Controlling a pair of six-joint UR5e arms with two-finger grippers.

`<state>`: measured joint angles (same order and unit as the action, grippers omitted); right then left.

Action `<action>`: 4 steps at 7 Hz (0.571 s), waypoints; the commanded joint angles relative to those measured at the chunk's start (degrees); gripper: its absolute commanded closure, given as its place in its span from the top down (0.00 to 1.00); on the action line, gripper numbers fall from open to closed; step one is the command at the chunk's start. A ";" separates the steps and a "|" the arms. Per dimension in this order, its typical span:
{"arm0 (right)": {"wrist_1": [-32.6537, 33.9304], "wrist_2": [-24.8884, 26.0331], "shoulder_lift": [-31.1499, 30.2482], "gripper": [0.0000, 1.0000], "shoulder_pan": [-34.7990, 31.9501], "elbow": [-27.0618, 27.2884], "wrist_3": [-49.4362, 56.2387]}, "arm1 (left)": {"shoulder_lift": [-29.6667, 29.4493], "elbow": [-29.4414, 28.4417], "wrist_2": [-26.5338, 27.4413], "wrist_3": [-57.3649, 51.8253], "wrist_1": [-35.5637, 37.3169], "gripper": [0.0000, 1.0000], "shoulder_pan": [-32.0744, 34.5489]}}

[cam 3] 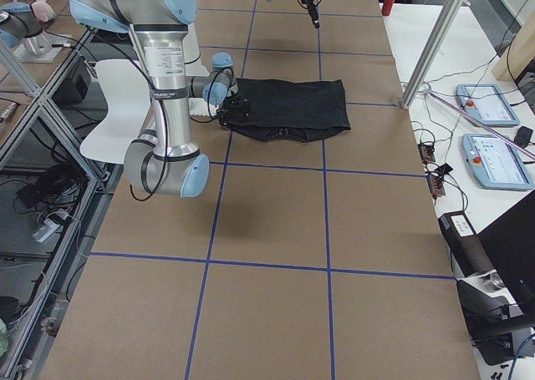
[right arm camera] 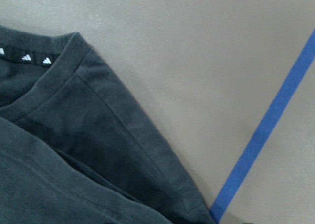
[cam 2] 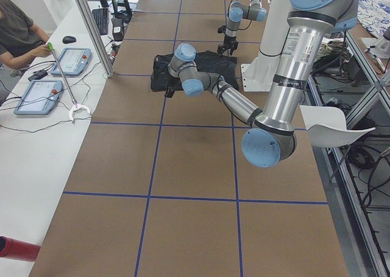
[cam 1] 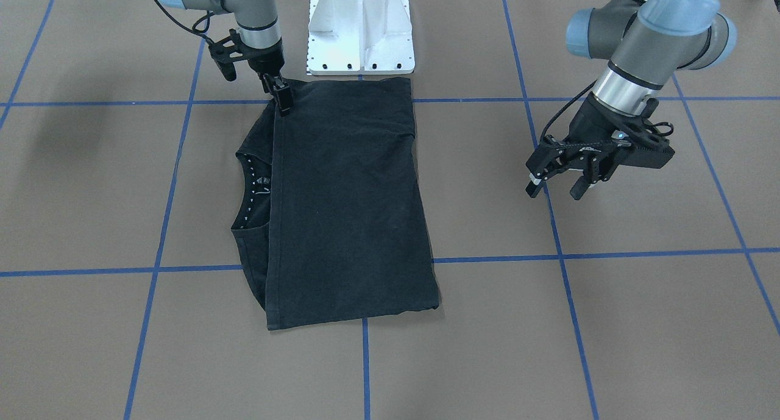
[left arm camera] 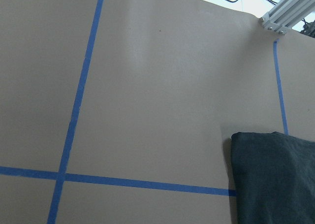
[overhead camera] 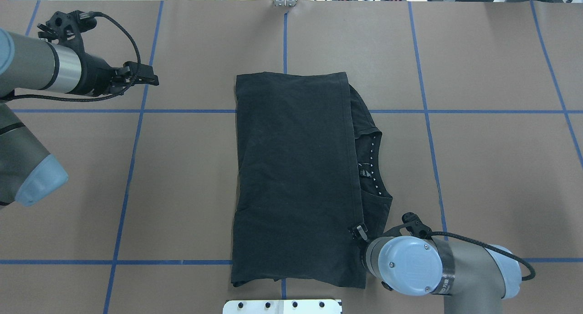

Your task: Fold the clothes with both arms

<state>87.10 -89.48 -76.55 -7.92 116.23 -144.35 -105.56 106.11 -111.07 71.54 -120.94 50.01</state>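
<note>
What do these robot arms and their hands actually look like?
Both the left grey metal jointed arm and the right grey metal jointed arm are tubes with light-blue joint caps and a silver wrist band. Black cables run to the left black two-finger gripper and the right black two-finger gripper.

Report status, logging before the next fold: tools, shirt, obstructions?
Left tool open, off the T-shirt. Right tool at its folded edge, grip unclear. T-shirt folded over, collar showing. No obstruction seen.
</note>
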 commanded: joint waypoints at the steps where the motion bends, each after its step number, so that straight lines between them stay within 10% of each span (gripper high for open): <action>1: 0.00 0.01 -0.09 0.88 0.97 -0.39 0.04 | 0.00 0.06 0.07 0.00 0.00 1.00 0.00; 4: 0.00 0.01 0.00 0.67 0.97 -0.39 0.13 | 0.00 0.06 0.07 0.00 0.00 1.00 0.00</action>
<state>87.10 -89.47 -76.59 -6.98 115.85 -144.22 -105.56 106.17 -111.01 71.54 -120.94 50.01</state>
